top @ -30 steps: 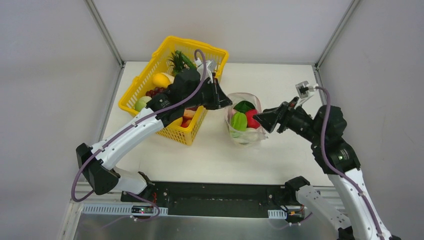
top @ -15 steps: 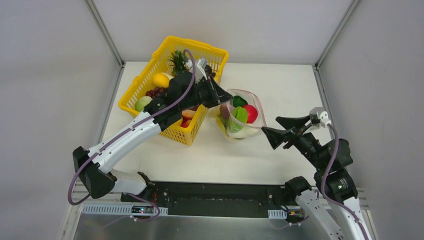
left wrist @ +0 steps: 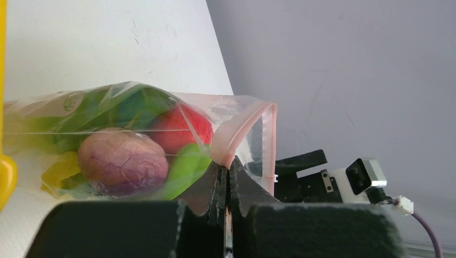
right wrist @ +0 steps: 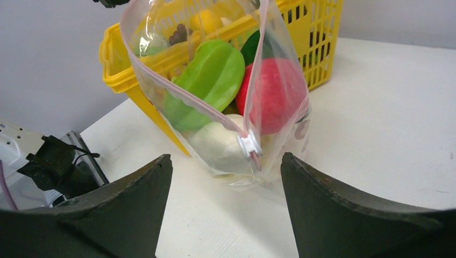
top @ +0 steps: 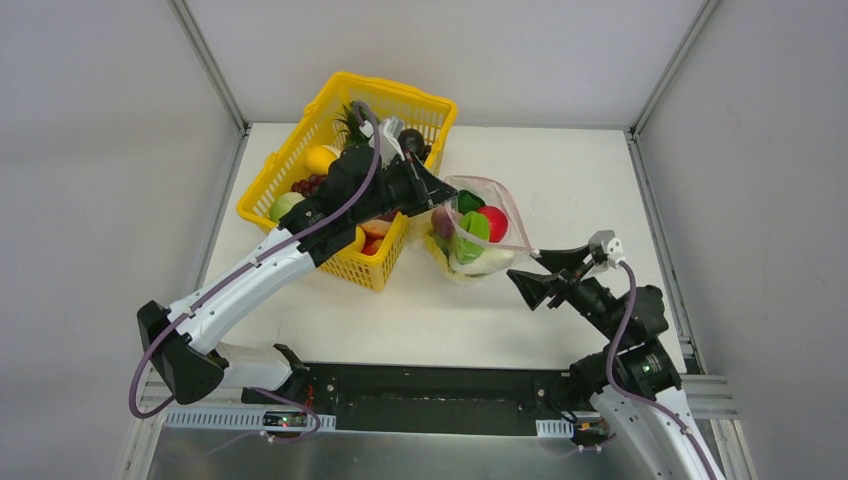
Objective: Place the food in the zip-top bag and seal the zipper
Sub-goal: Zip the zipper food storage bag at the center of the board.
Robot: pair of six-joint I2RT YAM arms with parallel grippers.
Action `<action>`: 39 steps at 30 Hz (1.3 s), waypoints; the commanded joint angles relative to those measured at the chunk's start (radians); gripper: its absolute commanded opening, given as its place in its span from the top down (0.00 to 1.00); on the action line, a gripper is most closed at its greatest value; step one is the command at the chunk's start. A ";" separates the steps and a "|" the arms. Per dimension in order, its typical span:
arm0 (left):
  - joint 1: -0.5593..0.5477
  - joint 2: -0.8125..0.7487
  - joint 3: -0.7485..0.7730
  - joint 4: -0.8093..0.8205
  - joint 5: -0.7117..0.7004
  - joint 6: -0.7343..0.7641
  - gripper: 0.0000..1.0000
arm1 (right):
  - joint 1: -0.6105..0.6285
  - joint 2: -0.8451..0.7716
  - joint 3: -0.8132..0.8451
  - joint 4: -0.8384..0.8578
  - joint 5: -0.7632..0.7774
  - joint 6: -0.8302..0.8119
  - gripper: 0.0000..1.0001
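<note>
1. Top view: the left tool (top: 428, 192) is clamped on one end of the mouth of the clear, crinkly plastic zip-top bag (top: 470, 265). The bag hangs just ahead of it, beside the yellow mesh plastic basket (top: 300, 150). The right tool (top: 540, 272), fingers apart, sits just short of the bag's opposite corner.
2. Left wrist view: the left tool's fingers are together, pinching the thin pinkish zipper strip (left wrist: 244, 126) at their tips. The toy food, a red apple (left wrist: 183, 129) among it, fills the pouch to their left. This pinch should serve as a firm anchor.
3. Right wrist view: the right tool's open fingers frame the small white zipper slider (right wrist: 250, 145), which lies just beyond the tips and a little right of centre. The mouth gapes above it. To seal well, I would centre on the slider and close on it. Then I would draw it along the strip toward the left tool, keeping the strip taut and the green plastic pepper-like piece (right wrist: 209, 75) below the track.
</note>
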 commanded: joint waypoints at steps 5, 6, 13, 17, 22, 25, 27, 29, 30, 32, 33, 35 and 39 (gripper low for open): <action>0.023 -0.059 -0.012 0.113 -0.038 -0.009 1.00 | -0.001 0.027 -0.087 0.263 -0.113 0.142 0.24; 0.025 -0.059 -0.013 0.113 -0.036 -0.011 1.00 | 0.000 0.027 -0.106 0.288 -0.107 0.153 0.24; 0.040 -0.057 -0.017 0.113 -0.028 -0.016 1.00 | 0.001 0.022 -0.220 0.454 -0.067 0.202 0.28; 0.049 -0.053 -0.021 0.143 -0.022 -0.026 1.00 | -0.001 0.071 -0.269 0.555 -0.060 0.211 0.32; 0.055 -0.051 -0.029 0.156 -0.011 -0.032 1.00 | 0.000 0.102 -0.331 0.687 -0.018 0.179 0.37; 0.059 -0.048 -0.030 0.157 -0.002 -0.032 1.00 | 0.000 0.097 -0.330 0.716 0.001 0.157 0.40; 0.062 -0.046 -0.032 0.163 0.003 -0.034 1.00 | 0.000 0.104 -0.326 0.730 0.002 0.156 0.41; 0.064 -0.040 -0.029 0.170 0.016 -0.039 1.00 | 0.000 0.118 -0.310 0.733 -0.015 0.157 0.41; 0.065 -0.039 -0.028 0.173 0.021 -0.041 1.00 | -0.001 0.128 -0.299 0.733 -0.029 0.157 0.40; 0.065 -0.035 -0.029 0.179 0.031 -0.043 1.00 | -0.001 0.149 -0.283 0.736 -0.046 0.156 0.40; 0.065 -0.035 -0.030 0.180 0.032 -0.044 1.00 | -0.001 0.162 -0.275 0.738 -0.050 0.157 0.41; 0.066 -0.035 -0.032 0.183 0.035 -0.046 1.00 | -0.001 0.195 -0.265 0.756 -0.062 0.158 0.45; 0.067 -0.033 -0.035 0.184 0.046 -0.048 1.00 | 0.000 0.230 -0.244 0.819 -0.064 0.183 0.46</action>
